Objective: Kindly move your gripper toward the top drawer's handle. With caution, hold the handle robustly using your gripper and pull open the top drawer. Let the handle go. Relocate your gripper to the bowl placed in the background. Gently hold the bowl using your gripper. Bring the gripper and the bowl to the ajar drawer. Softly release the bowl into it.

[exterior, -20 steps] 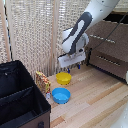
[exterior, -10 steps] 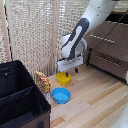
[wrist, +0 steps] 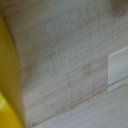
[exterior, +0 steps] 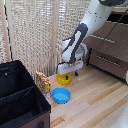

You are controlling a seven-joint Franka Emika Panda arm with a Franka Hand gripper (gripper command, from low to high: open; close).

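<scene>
The yellow bowl (exterior: 63,79) sits on the wooden floor in front of the curtain. My gripper (exterior: 69,72) is low, right over the bowl's rim, and its fingers are wide open. In the wrist view the bowl's yellow rim (wrist: 7,75) fills one edge, very close, with bare floor beside it and no fingers in sight. The brown dresser stands at the exterior view's right, with its top drawer (exterior: 111,42) and silver handle (exterior: 102,39). I cannot tell how far the drawer is open.
A light blue bowl (exterior: 61,95) lies on the floor just in front of the yellow one. A large black bin (exterior: 17,100) fills the exterior view's left front. A patterned box (exterior: 42,81) stands by the beige curtain (exterior: 35,35).
My arm has come down and slightly towards the exterior view's left, bringing the gripper from above the yellow bowl down to its rim. The bowls have not moved.
</scene>
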